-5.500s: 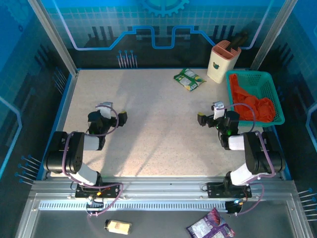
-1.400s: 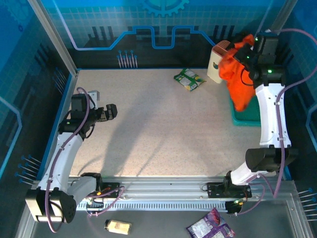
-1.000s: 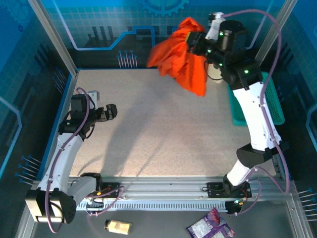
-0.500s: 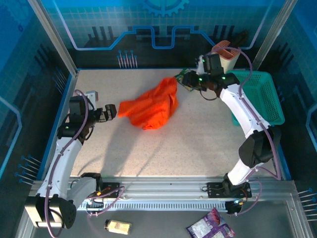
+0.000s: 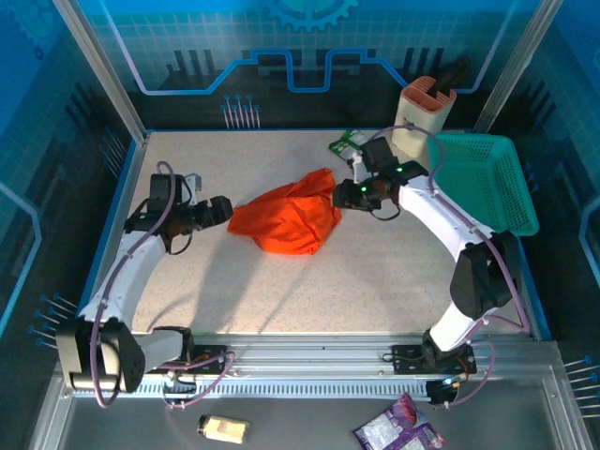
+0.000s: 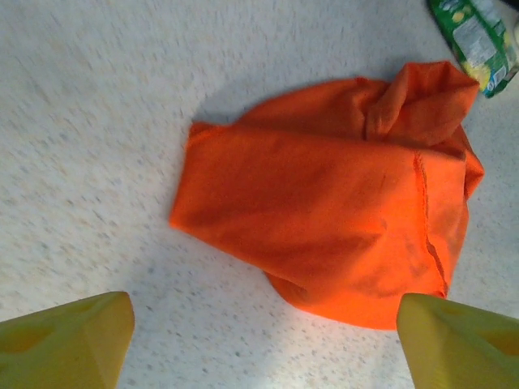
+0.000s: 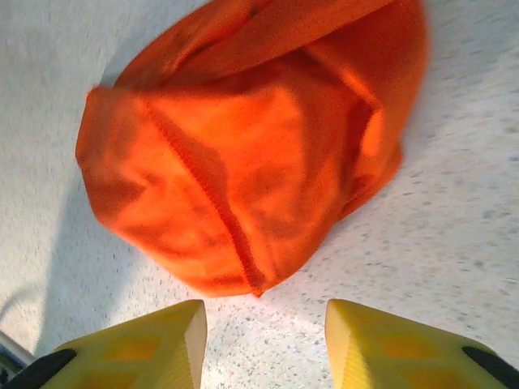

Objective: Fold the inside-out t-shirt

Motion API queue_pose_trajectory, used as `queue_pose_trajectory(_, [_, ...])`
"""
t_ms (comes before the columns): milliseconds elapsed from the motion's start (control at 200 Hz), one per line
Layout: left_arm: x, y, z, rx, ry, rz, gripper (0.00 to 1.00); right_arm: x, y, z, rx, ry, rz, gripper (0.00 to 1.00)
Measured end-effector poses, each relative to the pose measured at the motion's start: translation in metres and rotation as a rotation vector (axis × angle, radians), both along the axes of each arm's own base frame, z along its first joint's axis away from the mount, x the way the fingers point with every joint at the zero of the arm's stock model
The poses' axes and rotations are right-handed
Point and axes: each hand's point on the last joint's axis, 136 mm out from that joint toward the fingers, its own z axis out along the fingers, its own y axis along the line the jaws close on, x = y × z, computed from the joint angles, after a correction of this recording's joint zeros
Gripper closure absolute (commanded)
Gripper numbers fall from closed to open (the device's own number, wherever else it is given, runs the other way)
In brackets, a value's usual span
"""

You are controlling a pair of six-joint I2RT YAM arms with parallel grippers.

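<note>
The inside-out t-shirt (image 5: pixel 286 217) lies crumpled in a bright orange heap on the speckled table (image 5: pixel 281 291), seams showing (image 7: pixel 207 182). My left gripper (image 5: pixel 222 209) sits just left of the heap, open, with bare table between its yellow fingers (image 6: pixel 69 344); the cloth (image 6: pixel 340 211) lies ahead of them. At the heap's right end my right gripper (image 5: pixel 343 195) is open and free of the cloth. Its yellow fingertips (image 7: pixel 146 344) hover over bare table just short of the shirt's edge.
A teal mesh basket (image 5: pixel 511 187) stands at the right edge. A cream holder (image 5: pixel 422 117) is at the back right, with a green snack packet (image 5: pixel 349 142) beside it, also seen in the left wrist view (image 6: pixel 474 36). Blue walls ring the table.
The right arm swung the shirt from the basket across the table and let go; its gripper opened. The shirt settled into a heap. The left gripper moved right, up to the heap's left end.
</note>
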Motion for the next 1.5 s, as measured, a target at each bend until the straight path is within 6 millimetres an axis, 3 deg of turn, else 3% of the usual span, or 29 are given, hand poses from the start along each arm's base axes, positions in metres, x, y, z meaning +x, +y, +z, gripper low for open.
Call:
queue_pose_trajectory(205, [0.003,-0.016,-0.049,-0.041,0.156,-0.006,0.29,-0.030,0.038,-0.051,-0.079,0.085,0.133,0.50])
queue_pose_trajectory(360, [0.005,-0.017,-0.091,-0.035,0.276,-0.003,0.31,-0.045,0.048,-0.093,-0.166,0.149,0.180,0.45])
queue_pose_trajectory(505, [0.007,-0.017,-0.117,-0.033,0.337,-0.003,0.31,-0.054,0.054,-0.115,-0.230,0.170,0.216,0.44])
queue_pose_trajectory(595, [0.009,-0.018,-0.129,-0.032,0.357,-0.003,0.33,-0.058,0.055,-0.124,-0.266,0.170,0.231,0.52])
queue_pose_trajectory(725, [0.011,-0.019,-0.145,-0.038,0.396,-0.007,0.38,-0.056,0.053,-0.129,-0.296,0.155,0.226,0.74])
queue_pose_trajectory(830, [0.013,-0.018,-0.147,-0.041,0.412,0.001,0.44,-0.054,0.051,-0.132,-0.308,0.144,0.216,0.90])
queue_pose_trajectory(921, [0.013,-0.016,-0.149,-0.036,0.428,0.014,0.55,-0.054,0.048,-0.135,-0.315,0.145,0.202,1.00])
queue_pose_trajectory(1146, [0.017,-0.015,-0.150,-0.047,0.422,0.030,0.68,-0.053,0.047,-0.138,-0.315,0.135,0.191,1.00])
queue_pose_trajectory(1306, [0.050,-0.035,-0.142,-0.129,0.328,-0.012,0.77,-0.050,0.049,-0.132,-0.305,0.114,0.188,1.00])
queue_pose_trajectory(1446, [0.075,-0.043,-0.129,-0.173,0.269,-0.033,0.97,-0.048,0.050,-0.121,-0.291,0.088,0.185,1.00])
queue_pose_trajectory(1501, [0.082,-0.045,-0.124,-0.184,0.246,-0.043,1.00,-0.046,0.050,-0.116,-0.289,0.076,0.182,1.00])
